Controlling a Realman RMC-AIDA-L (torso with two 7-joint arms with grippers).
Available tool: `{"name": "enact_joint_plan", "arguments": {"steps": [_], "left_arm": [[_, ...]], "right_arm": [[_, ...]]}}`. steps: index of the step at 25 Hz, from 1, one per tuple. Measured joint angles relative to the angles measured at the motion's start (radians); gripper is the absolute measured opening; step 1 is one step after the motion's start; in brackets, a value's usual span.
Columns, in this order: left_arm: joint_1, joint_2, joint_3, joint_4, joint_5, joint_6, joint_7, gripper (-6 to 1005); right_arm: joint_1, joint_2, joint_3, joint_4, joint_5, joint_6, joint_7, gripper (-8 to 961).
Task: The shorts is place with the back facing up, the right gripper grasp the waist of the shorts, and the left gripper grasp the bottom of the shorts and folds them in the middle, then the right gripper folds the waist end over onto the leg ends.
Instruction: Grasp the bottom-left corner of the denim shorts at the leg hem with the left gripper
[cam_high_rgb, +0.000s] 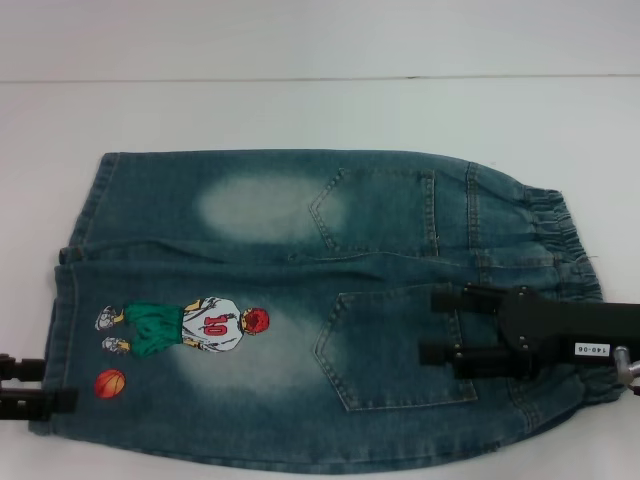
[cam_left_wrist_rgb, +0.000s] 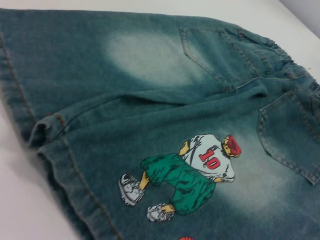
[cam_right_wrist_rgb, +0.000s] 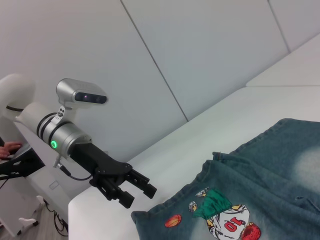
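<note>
Left tool (cam_high_rgb: 38, 385): near-left corner, at the bottom of the shorts (cam_high_rgb: 62, 330), fingers parted, nothing gripped yet.
Right tool (cam_high_rgb: 448, 326): near right, over the lower back pocket (cam_high_rgb: 400, 345) beside the waist (cam_high_rgb: 570, 240), fingers spread wide, holding nothing.
Shorts (cam_high_rgb: 300, 300): flat on the white counter (cam_high_rgb: 300, 110), back up, basketball player print (cam_high_rgb: 190, 325) toward the left hem.
Progress: no fold made; both grasps, the middle fold and the waist-over-legs fold are all ahead, by my read.
Far side: bare counter.

A white table (cam_high_rgb: 300, 110) fills the head view; pale panelled walls (cam_right_wrist_rgb: 200, 50) with thin seams rise behind it.
</note>
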Motion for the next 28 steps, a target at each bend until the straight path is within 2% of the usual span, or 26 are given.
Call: {"name": "enact_joint_plan", "arguments": {"steps": [6, 14, 28], "left_arm": [[0.002, 0.002, -0.025, 0.013, 0.053, 0.005, -0.008, 873], [0.019, 0.001, -0.053, 0.093, 0.096, 0.074, -0.048, 872], [0.026, -0.039, -0.048, 0.105, 0.104, 0.07, -0.053, 871]], "right_arm": [[0.003, 0.0, 0.006, 0.0, 0.001, 0.002, -0.003, 944], [0.005, -0.003, 0.018, -0.003, 0.001, 0.002, -0.006, 944], [-0.002, 0.0, 0.02, -0.008, 0.001, -0.002, -0.01, 944]]}}
